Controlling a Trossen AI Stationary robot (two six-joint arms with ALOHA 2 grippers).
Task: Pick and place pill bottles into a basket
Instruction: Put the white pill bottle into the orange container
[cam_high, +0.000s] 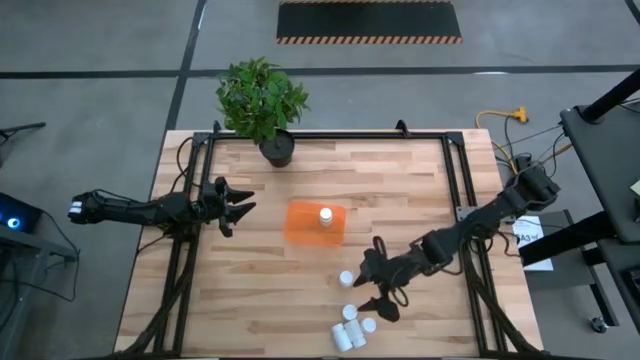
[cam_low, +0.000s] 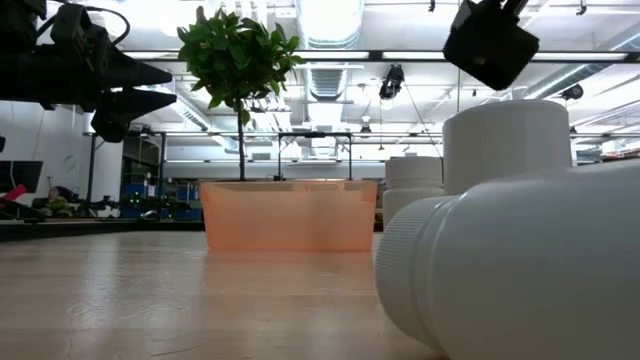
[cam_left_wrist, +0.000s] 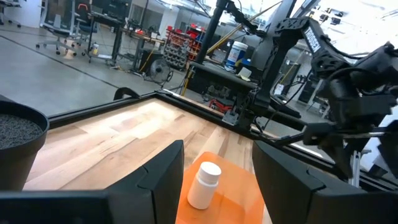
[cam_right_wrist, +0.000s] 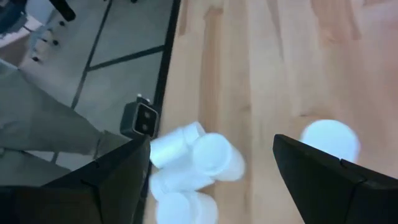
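Where bottles (cam_high: 352, 329) crowd (near edge) — basket (cam_high: 303, 229) apart.

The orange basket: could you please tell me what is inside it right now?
One white pill bottle stands upright in the orange basket. The high view shows nothing else in it.

Translucent plastic basket (cam_high: 314, 222) on smooth wooden table (cam_high: 250, 290).

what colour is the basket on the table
Translucent orange. The basket shows best in the high view, with one white pill bottle standing inside.
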